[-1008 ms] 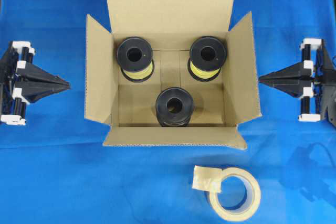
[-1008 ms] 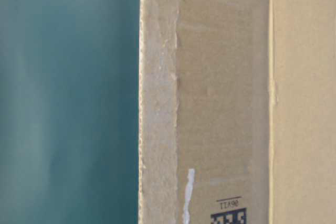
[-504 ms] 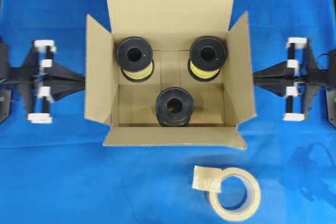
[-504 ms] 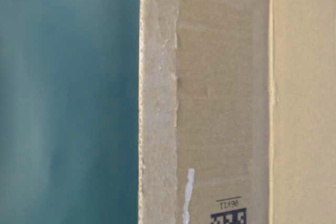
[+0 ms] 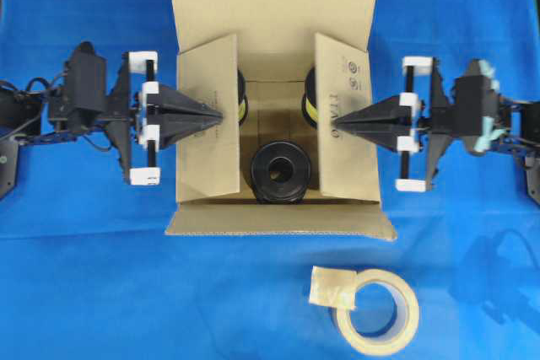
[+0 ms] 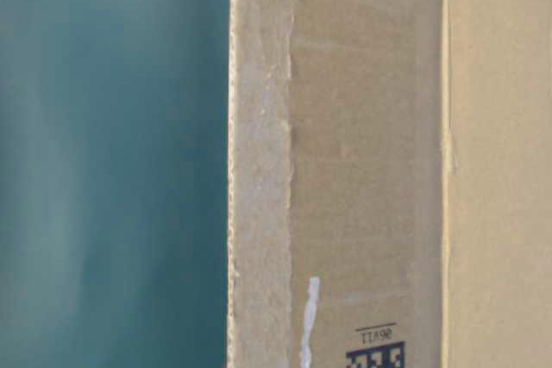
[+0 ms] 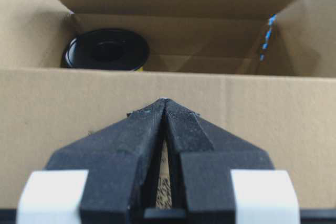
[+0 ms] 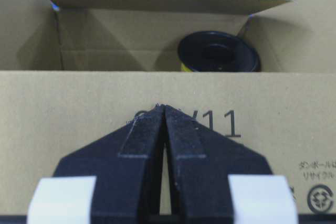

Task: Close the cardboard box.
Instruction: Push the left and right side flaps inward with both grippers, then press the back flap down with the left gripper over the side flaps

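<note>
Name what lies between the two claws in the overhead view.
Overhead, the left claw and right claw each press a side flap of the box; between the flaps lie the open gap and a black spool.

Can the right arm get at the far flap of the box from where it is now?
Probably yes. The far flap stands open with nothing over it, and the right gripper, shut and pressing the right side flap, sits just beside it. It would have to let go of that flap first, which might spring back.

Left gripper (image 5: 218, 115) points right, jaws pinched together; right gripper (image 5: 337, 124) mirrors it, pointing left, tips closed, both arms level.
</note>
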You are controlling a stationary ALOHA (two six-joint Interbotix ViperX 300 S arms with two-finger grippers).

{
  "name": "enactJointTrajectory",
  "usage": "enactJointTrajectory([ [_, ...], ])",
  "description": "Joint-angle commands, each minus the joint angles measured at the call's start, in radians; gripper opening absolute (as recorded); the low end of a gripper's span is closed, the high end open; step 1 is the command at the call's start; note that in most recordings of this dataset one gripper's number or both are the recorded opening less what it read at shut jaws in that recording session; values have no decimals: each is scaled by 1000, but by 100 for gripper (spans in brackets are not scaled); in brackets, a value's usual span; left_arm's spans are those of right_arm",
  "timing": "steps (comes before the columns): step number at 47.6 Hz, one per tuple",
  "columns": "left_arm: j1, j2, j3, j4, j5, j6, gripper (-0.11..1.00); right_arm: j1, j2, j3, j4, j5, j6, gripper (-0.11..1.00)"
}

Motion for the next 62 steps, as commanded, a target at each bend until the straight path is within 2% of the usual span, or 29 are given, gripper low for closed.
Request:
enactJointTrajectory([
  [1,3,0,-35,0,11,2,0,-3,5,-34,-2,6,0,0],
  [20,3,72,-67,0,49,-20,0,-6,48,-32,3,55,20,0],
  [28,-6,135,-94,0,58,-23,0,-6,94,-38,18,54,29,0],
  [43,0,160,-147,0,92,-20,0,-6,101,-44,18,51,29,0],
  [49,15,173,-183,0,92,-5,0,-6,101,-48,18,51,29,0],
  [62,107,227,-311,3,120,5,0,-2,106,-51,18,51,31,0],
])
